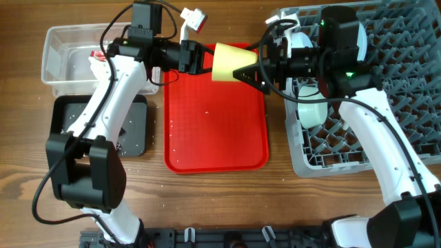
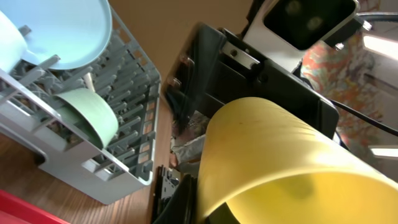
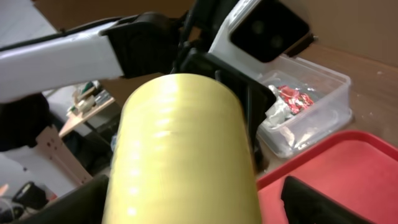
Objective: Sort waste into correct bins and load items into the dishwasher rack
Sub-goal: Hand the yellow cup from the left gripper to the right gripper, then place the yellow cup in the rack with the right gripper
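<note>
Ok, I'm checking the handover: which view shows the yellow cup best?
Overhead: the whole yellow cup shows, lying sideways over the red tray's edge, between the left gripper and the right gripper. Both wrist views crop it: the left wrist shows side and rim, the right wrist only its side.

You had a wooden table (image 1: 21, 200) carrying four things side by side. A clear tub (image 1: 48, 55) sat at the far left corner, and a black tray (image 1: 134, 127) lay just in front of it, close but apart. A red tray (image 1: 213, 131) lay flat in the middle. A big grey rack (image 1: 413, 83) stood at the right, just beside that tray. A few pale specks (image 1: 170, 125) dotted the wood along the red tray's left edge.
</note>
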`<state>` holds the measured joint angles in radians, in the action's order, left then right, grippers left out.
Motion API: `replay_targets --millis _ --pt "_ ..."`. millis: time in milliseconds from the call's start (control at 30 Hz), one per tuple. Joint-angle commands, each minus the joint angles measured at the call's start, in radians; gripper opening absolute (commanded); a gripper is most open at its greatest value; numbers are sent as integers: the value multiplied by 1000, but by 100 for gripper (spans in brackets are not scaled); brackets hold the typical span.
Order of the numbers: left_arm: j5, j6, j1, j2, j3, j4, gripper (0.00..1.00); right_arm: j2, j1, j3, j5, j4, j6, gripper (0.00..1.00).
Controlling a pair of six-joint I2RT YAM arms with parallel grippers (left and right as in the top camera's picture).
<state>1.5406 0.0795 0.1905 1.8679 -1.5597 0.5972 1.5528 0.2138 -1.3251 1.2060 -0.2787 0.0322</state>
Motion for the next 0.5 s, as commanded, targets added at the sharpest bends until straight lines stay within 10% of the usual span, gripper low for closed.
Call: replay_targets --millis 0,67,167,267,367,467 --pt "36 -13 4 -21 -6 -4 4 19 8 4 27 9 -5 67" --pt "35 -13 4 -21 -6 -5 4 19 8 4 34 9 -6 54" --pt "33 -13 3 -21 -6 -4 59 18 -20 3 49 9 -6 44" --pt "-72 -13 1 -21 -6 -4 72 0 -156 3 66 -45 -6 42" --pt "-505 -13 8 -21 -6 21 100 -86 -322 -3 -301 -338 -6 44" --pt "-1145 -13 32 -21 -4 69 100 -205 -379 -143 -935 -844 76 40"
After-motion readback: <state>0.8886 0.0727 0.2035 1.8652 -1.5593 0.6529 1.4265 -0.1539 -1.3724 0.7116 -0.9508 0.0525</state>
